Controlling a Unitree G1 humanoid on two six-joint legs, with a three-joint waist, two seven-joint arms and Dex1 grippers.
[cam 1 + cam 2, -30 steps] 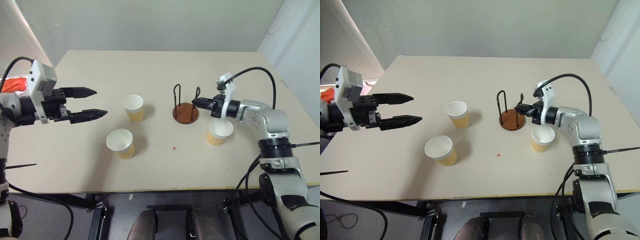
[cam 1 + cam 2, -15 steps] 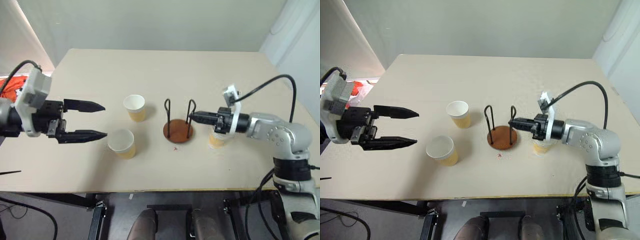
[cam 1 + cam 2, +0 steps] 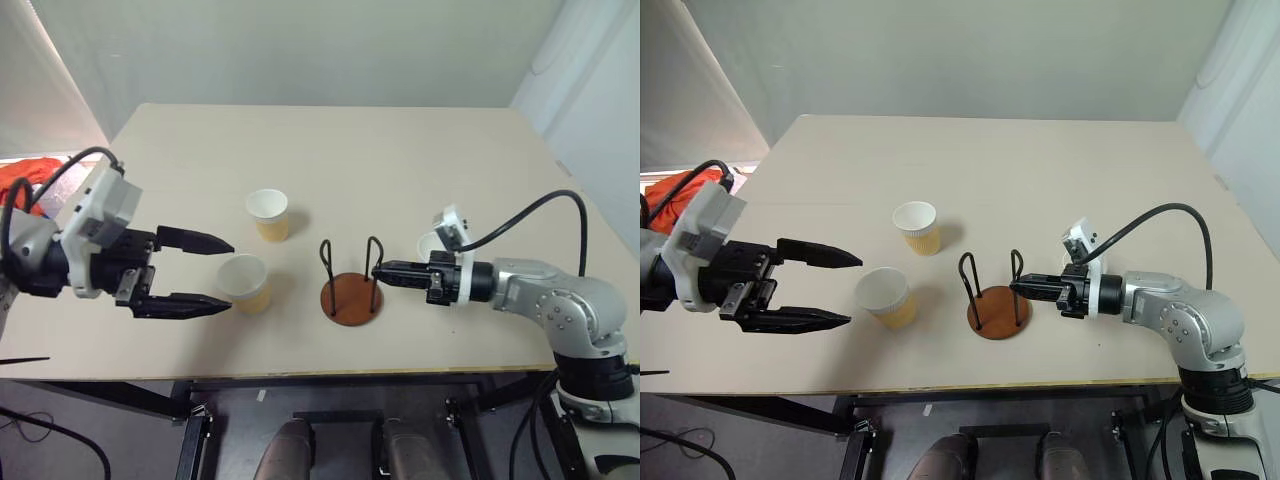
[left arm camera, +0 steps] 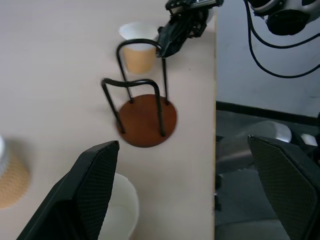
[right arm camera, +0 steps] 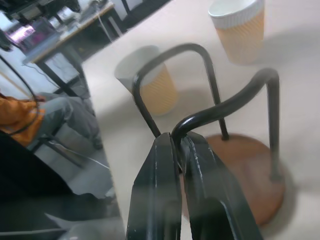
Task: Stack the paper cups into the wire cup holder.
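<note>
On table, unmarked paper cups [image 3: 245, 283], wire cup holder [image 3: 350, 297]

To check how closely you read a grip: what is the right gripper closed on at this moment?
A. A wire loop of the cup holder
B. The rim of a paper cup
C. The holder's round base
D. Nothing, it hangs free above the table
A: in the right wrist view the right gripper has its two black fingers pinched together on the top of a black wire loop of the wire cup holder.
</note>
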